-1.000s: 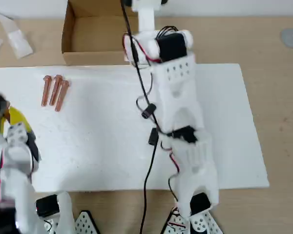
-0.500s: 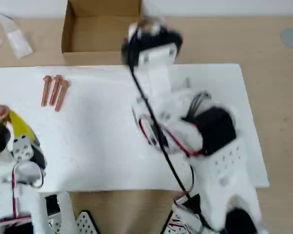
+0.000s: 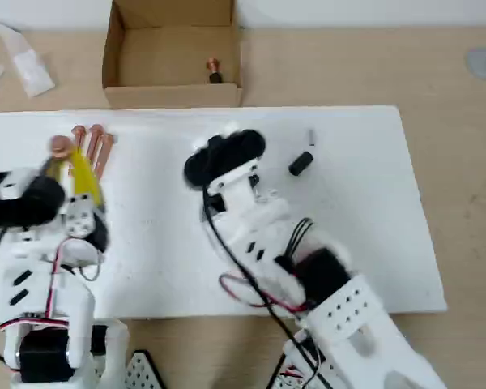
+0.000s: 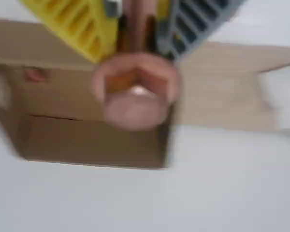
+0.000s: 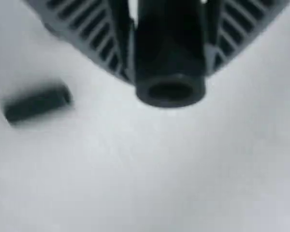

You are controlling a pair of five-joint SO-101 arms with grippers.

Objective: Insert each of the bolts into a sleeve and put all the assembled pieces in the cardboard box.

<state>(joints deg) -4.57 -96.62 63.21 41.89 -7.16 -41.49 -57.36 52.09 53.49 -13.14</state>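
The left tool [image 4: 137, 29] is clamped shut on a copper bolt [image 4: 135, 92], above the white board [image 3: 146, 243] beside the loose bolts [image 3: 97, 136]. The right tool [image 5: 170, 36] grips a black sleeve [image 5: 170, 72] over the board's middle, and a spare sleeve [image 3: 300, 163] lies nearby. One assembled piece [image 3: 214, 71] rests inside the cardboard box [image 3: 174, 97]

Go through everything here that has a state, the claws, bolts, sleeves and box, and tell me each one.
Left claw: shut on a copper-coloured metal bolt.
Right claw: shut on a black cylindrical sleeve, bore empty.
Second black sleeve: loose, lying on the white board.
Three spare copper bolts: lying side by side, unsleeved.
Brown cardboard box: open, one assembled bolt-and-sleeve piece inside.
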